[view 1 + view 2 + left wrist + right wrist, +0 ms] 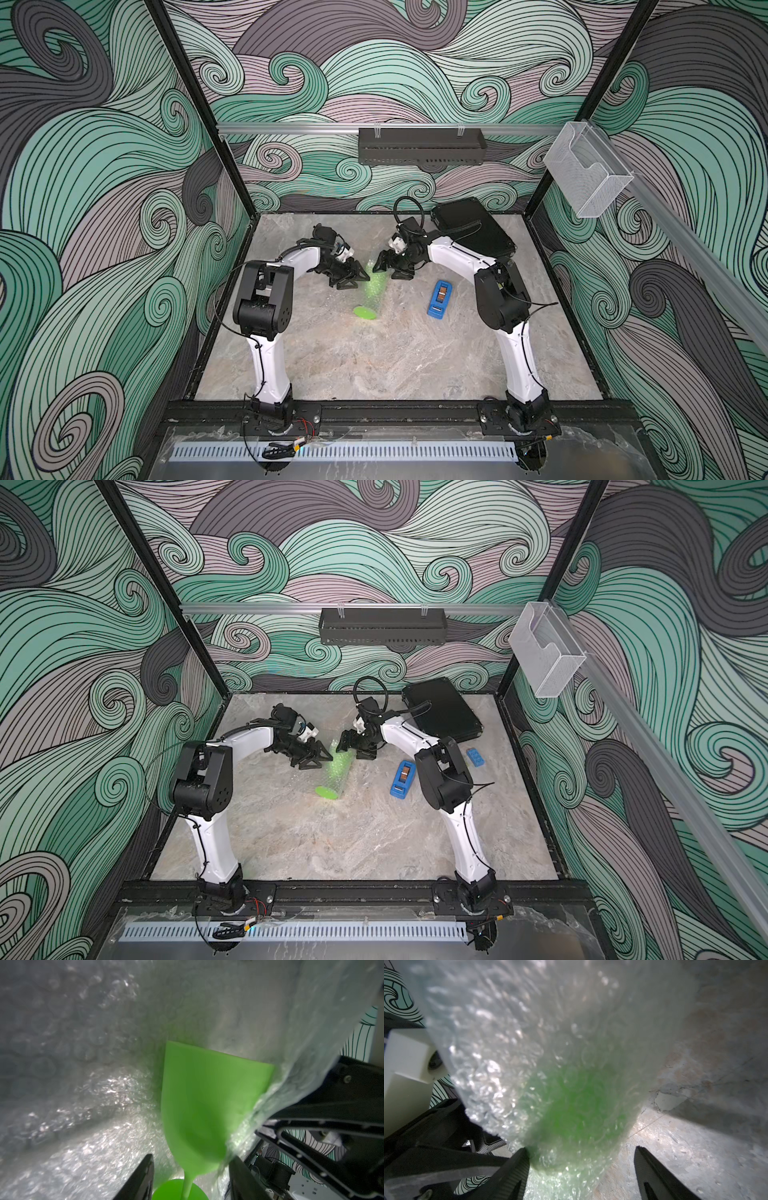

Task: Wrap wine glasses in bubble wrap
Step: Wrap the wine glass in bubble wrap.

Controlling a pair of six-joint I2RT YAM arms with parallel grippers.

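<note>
Underneath everything, surface [374, 365]: grey marbled slab, the widest thing in both top views, carrying all that follows
Black case [473, 230]: flat and closed, lying at the back right of the surface, partly behind the right arm [498, 299]
Bubble wrap [376, 291]: clear dotted sheet rolled into a loose tube around the goblet near the middle of the surface; the left wrist view looks along the inside of the wrap [83, 1105], the right wrist view at the outside of the wrap [529, 1043]
Goblet [365, 312]: lime green, lying on its side inside the roll, cup towards the back between the two tools, flat foot bare and poking out of the near end; in the left wrist view the goblet [207, 1105] shows uncovered, in the right wrist view the goblet [577, 1101] is only a green glow through the bubbles
Left tool [359, 279]: low at the roll's left, fingers spread; in its wrist view the left tool [191, 1180] has the stem between the fingers, touching neither
Right tool [388, 270]: low at the roll's far end, facing the left tool, fingers spread wide; in its wrist view the right tool [581, 1148] has one finger touching the wrap, the other clear of it
Tape dispenser [439, 301]: blue, flat on the surface right of the roll, apart from it, near the right arm
Blue block [476, 757]: small, studded, just in front of the black case
</note>
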